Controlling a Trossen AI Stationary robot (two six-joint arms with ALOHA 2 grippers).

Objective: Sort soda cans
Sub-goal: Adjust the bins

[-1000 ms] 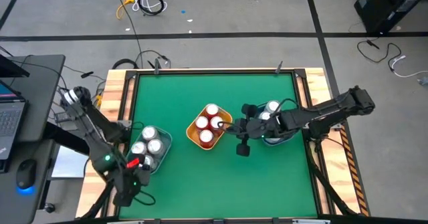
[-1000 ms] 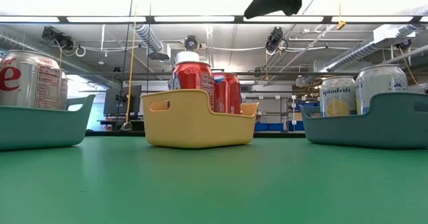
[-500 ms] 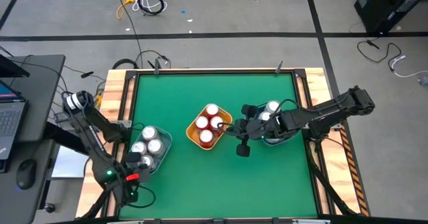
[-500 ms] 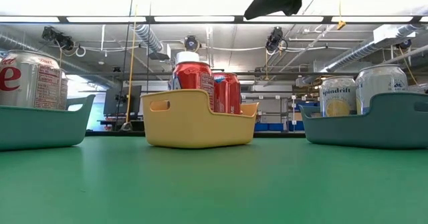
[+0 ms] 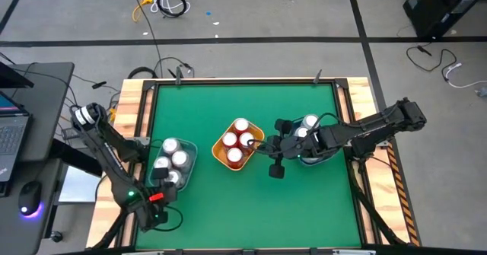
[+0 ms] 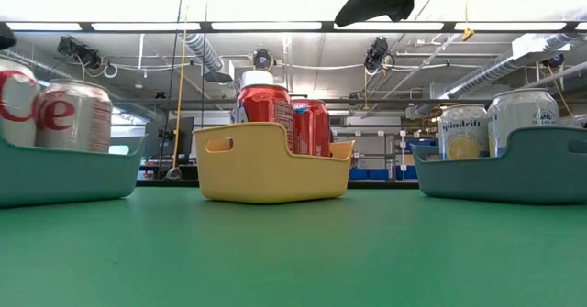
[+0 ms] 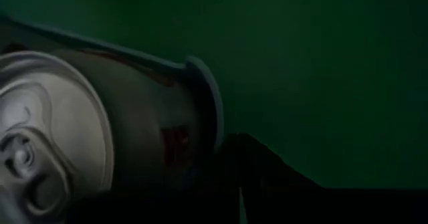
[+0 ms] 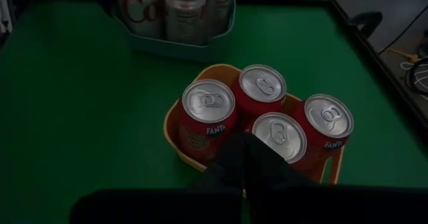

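Two grippers are closed and empty: your left gripper (image 5: 158,214) at the table's near-left corner, your right gripper (image 5: 275,166) beside the central yellow bin (image 5: 217,154). Every soda can (image 5: 229,156) sits binned: rigid, smooth, dentable, so clamp mid-body.
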